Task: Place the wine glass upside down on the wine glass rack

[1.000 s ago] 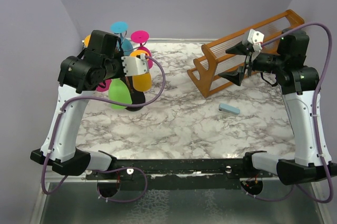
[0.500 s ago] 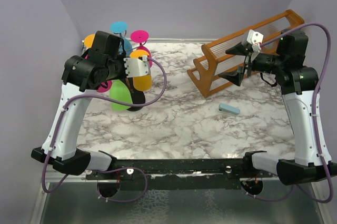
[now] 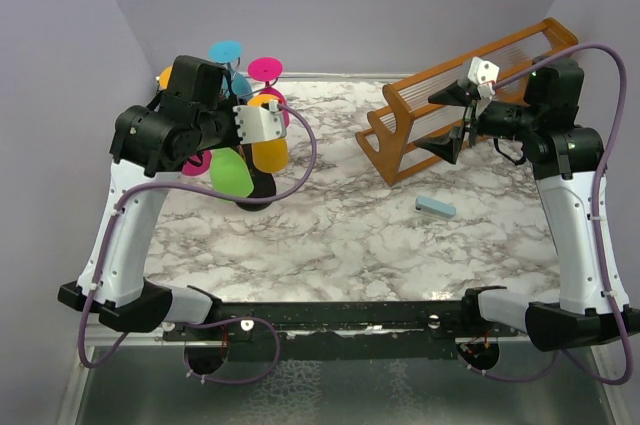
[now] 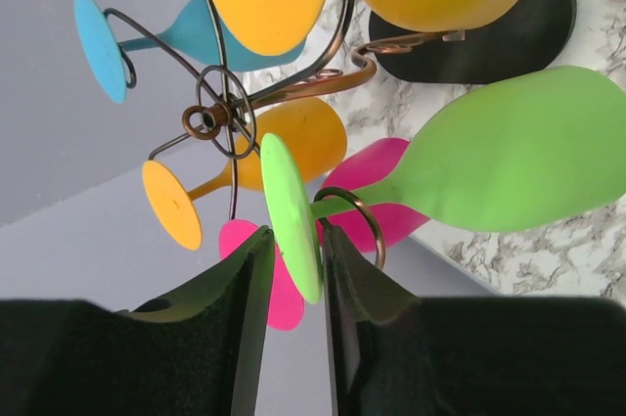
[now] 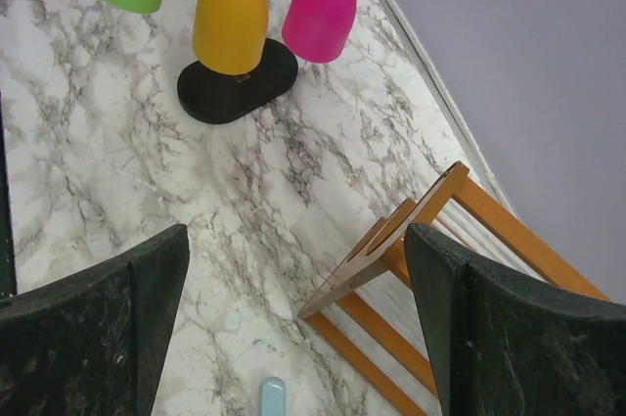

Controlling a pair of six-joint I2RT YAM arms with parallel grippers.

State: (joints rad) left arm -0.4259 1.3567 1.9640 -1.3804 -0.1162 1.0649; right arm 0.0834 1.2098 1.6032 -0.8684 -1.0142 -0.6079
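The green wine glass (image 3: 232, 173) hangs bowl-down on the wine glass rack (image 4: 225, 117), a dark wire stand with curled hook arms and a black oval base (image 5: 238, 83). In the left wrist view the glass's stem sits in a wire ring and its bowl (image 4: 509, 152) points to the table. My left gripper (image 4: 296, 235) straddles the glass's flat green foot; the right finger touches it and a gap shows at the left finger. My right gripper (image 3: 447, 120) is wide open and empty, held high over the right side of the table.
Several other coloured glasses hang on the wire rack, among them a yellow one (image 3: 270, 150) and a pink one (image 5: 321, 15). A large orange-brown wooden slatted rack (image 3: 470, 95) stands at the back right. A small pale blue block (image 3: 435, 207) lies on the marble table.
The left arm dipped and then came back up and left; the green glass now sits a little higher by the rack. The right arm has not moved.
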